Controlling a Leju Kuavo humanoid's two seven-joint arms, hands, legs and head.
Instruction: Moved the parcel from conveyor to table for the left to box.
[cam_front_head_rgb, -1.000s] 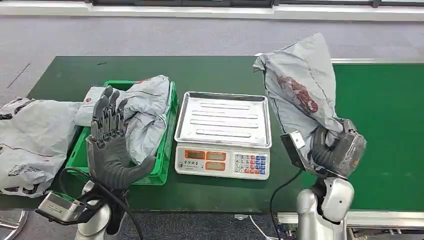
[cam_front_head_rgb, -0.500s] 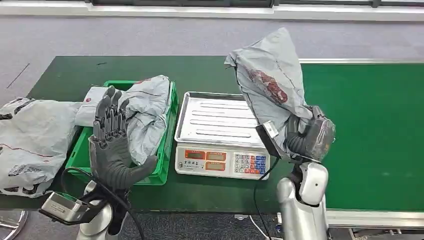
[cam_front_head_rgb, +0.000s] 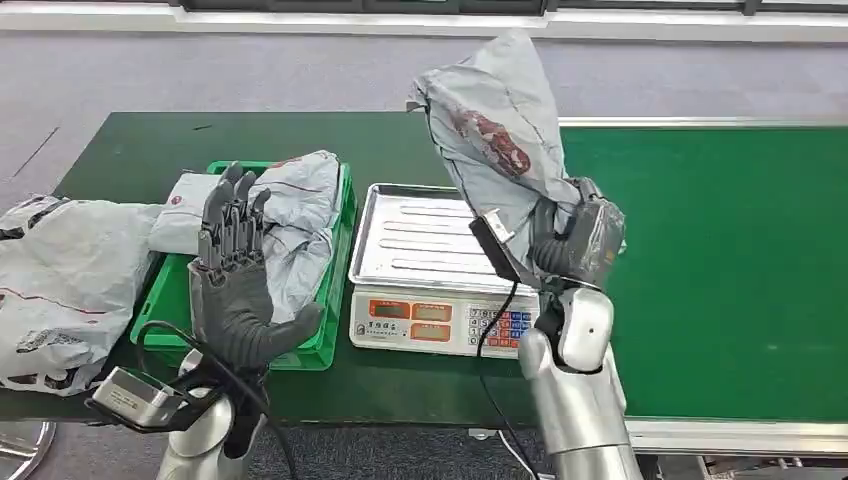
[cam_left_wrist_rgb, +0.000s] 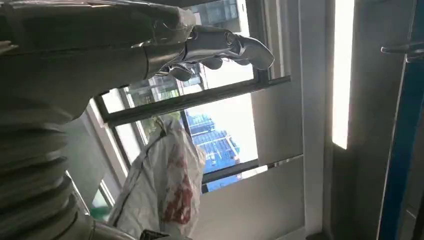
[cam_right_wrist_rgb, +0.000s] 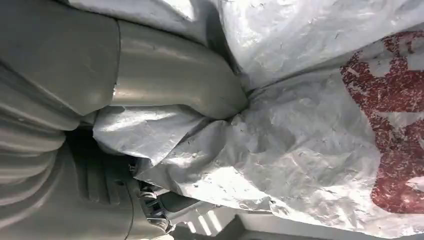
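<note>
Grey crinkled plastic film forms the parcel (cam_front_head_rgb: 495, 150), a soft mailer bag with a dark red printed patch, held upright in the air by the right hand (cam_front_head_rgb: 570, 240), whose fingers are clamped around the bag's gathered lower end. The parcel stands above the far right part of the weighing scale (cam_front_head_rgb: 445, 268), between the green conveyor belt (cam_front_head_rgb: 740, 250) on the right and the table's green crate (cam_front_head_rgb: 335, 300) on the left. In the right wrist view the thick grey thumb (cam_right_wrist_rgb: 175, 75) presses into creased, slightly glossy film that folds sharply around it.

The step in hand appears to be the transfer itself: the parcel is off the belt but not yet set down. The next move probably calls for lowering it onto the table or the scale's ribbed steel tray (cam_front_head_rgb: 400, 225), within reach of the left hand, then loosening the grip without dragging the limp film.

The left hand (cam_front_head_rgb: 235, 290) is raised, palm forward, fingers apart and holding nothing, in front of the crate. Further grey mailer bags (cam_front_head_rgb: 300, 215) already lie in the crate, and another bag (cam_front_head_rgb: 60, 280) rests beside it at the table's left end.
</note>
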